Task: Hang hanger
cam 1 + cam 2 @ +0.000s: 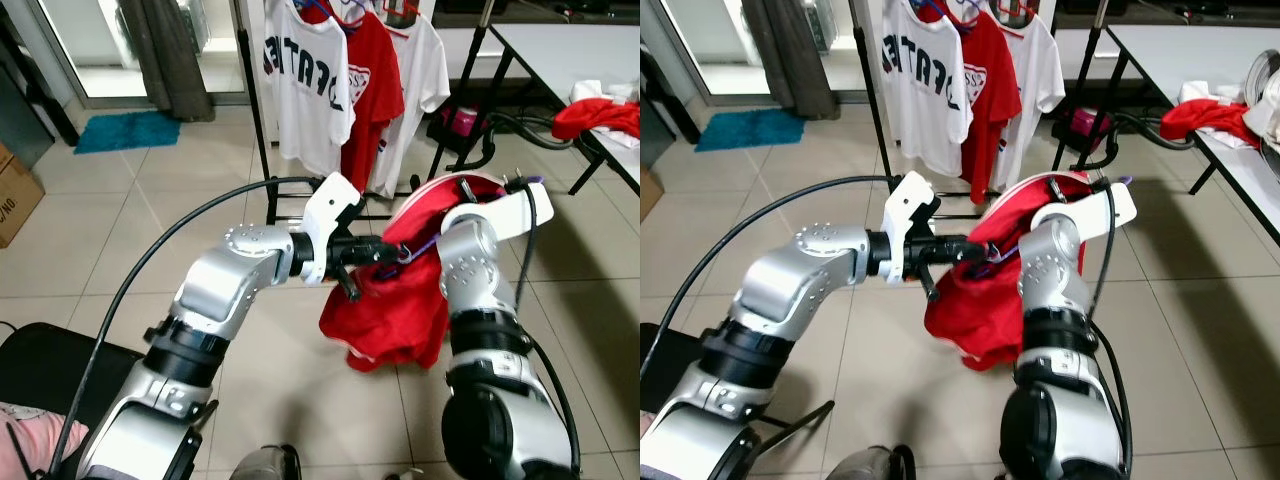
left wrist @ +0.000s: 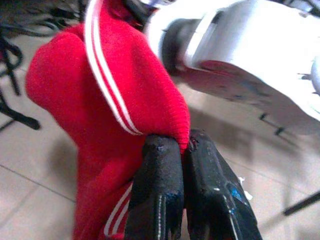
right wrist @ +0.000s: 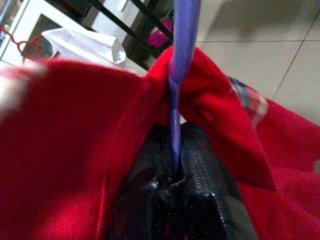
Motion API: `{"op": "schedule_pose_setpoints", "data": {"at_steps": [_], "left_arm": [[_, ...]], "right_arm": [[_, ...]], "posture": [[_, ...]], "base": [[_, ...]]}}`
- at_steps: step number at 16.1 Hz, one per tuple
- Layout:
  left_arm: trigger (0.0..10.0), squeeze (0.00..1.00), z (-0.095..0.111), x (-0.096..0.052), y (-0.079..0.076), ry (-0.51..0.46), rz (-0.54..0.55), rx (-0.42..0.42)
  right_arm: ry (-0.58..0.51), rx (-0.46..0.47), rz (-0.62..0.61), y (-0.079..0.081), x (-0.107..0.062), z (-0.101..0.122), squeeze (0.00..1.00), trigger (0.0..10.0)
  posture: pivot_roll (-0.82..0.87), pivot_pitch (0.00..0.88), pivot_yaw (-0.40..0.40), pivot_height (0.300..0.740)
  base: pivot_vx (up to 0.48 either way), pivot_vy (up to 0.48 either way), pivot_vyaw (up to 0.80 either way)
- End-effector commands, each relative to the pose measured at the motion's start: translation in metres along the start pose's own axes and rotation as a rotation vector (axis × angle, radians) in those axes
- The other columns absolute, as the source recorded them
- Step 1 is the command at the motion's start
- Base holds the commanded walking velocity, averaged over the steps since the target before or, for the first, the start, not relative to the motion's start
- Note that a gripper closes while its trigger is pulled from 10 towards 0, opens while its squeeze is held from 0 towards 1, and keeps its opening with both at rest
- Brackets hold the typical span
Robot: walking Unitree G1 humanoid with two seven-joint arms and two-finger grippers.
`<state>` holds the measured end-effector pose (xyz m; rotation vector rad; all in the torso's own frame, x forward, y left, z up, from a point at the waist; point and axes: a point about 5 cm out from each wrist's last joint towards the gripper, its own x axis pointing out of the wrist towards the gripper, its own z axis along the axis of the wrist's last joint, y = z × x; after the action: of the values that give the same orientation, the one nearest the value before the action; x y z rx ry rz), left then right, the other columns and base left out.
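Note:
A red shirt (image 1: 385,310) with white stripes hangs in the air between my two arms, above the tiled floor. It is draped over a purple hanger (image 3: 181,40), whose thin wire also shows beside the cloth (image 1: 425,245). My left gripper (image 2: 182,142) is shut on a folded edge of the shirt, and it reaches in from the left (image 1: 362,255). In the right wrist view, my right gripper (image 3: 172,137) is shut on the hanger's purple wire, with red cloth bunched around its fingers. The clothes rack (image 1: 250,100) stands just beyond.
The rack holds two white shirts (image 1: 300,80) and a red shirt (image 1: 375,70) on hangers. A white table (image 1: 560,50) with red cloth (image 1: 595,115) on it stands at right. A blue mat (image 1: 128,130) and a cardboard box (image 1: 15,195) lie at left, and a black chair (image 1: 40,365) is near my left side.

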<state>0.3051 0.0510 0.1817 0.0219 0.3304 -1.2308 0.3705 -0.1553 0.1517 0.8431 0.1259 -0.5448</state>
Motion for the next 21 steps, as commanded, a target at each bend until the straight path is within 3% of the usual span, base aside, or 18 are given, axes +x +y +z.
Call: {"op": "schedule_pose_setpoints", "data": {"at_steps": [1, 4, 7, 9, 10, 11, 12, 16, 18, 21], "left_arm": [[0.0, 0.0, 0.009, -0.005, -0.007, -0.014, -0.06, -0.008], [0.0, 0.0, 0.014, -0.011, -0.01, -0.028, -0.096, -0.051], [0.0, 0.0, 0.03, -0.013, -0.005, -0.124, -0.052, -0.117], [0.0, 0.0, 0.051, -0.015, 0.013, -0.182, 0.108, -0.051], [0.0, 0.0, 0.05, -0.017, 0.02, -0.137, 0.172, 0.004], [0.0, 0.0, 0.043, -0.02, 0.031, -0.024, 0.271, 0.092], [0.0, 0.0, 0.04, -0.022, 0.034, 0.006, 0.304, 0.12], [0.0, 0.0, 0.048, -0.026, 0.049, -0.058, 0.429, 0.072], [0.0, 0.0, 0.057, -0.017, 0.041, -0.145, 0.355, 0.01], [0.0, 0.0, 0.071, -0.007, 0.026, -0.249, 0.245, -0.108]], "right_arm": [[-0.038, 0.06, -0.002, 0.007, 0.001, 0.008, 0.0, 10.0], [-0.048, 0.104, -0.025, 0.005, 0.005, 0.013, 0.0, 10.0], [-0.054, 0.091, -0.015, 0.006, 0.006, 0.011, 0.0, 10.0], [-0.01, 0.066, 0.012, 0.006, -0.001, -0.002, 0.0, 10.0], [0.005, 0.064, 0.027, 0.007, -0.002, -0.004, 0.0, 10.0], [0.026, 0.063, 0.056, 0.008, -0.005, -0.004, 0.0, 10.0], [0.041, 0.053, 0.085, 0.01, -0.006, -0.005, 0.0, 10.0], [0.132, -0.008, 0.244, 0.02, -0.015, -0.008, 0.0, 10.0], [0.168, -0.081, 0.297, 0.024, -0.022, -0.017, 0.0, 10.0], [0.169, -0.162, 0.259, 0.016, -0.025, -0.026, 0.0, 10.0]], "posture": [[0.09, 0.058, 0.075, 0.74], [0.1, 0.059, 0.074, 0.74], [0.1, 0.058, 0.074, 0.74], [0.11, 0.054, 0.065, 0.74], [0.11, 0.054, 0.065, 0.74], [0.1, 0.052, 0.065, 0.74], [0.1, 0.053, 0.066, 0.74], [0.09, 0.048, 0.058, 0.74], [0.08, 0.045, 0.05, 0.74], [0.08, 0.043, 0.044, 0.74]], "base": [[0.0, 0.0, 0.0], [0.0, 0.0, 0.0], [0.0, 0.0, 0.0], [0.0, 0.0, 0.0], [0.0, 0.0, 0.0], [0.0, 0.0, 0.0], [0.0, 0.0, 0.0], [0.0, 0.0, 0.0], [0.0, 0.0, 0.0], [0.0, 0.0, 0.0]]}}
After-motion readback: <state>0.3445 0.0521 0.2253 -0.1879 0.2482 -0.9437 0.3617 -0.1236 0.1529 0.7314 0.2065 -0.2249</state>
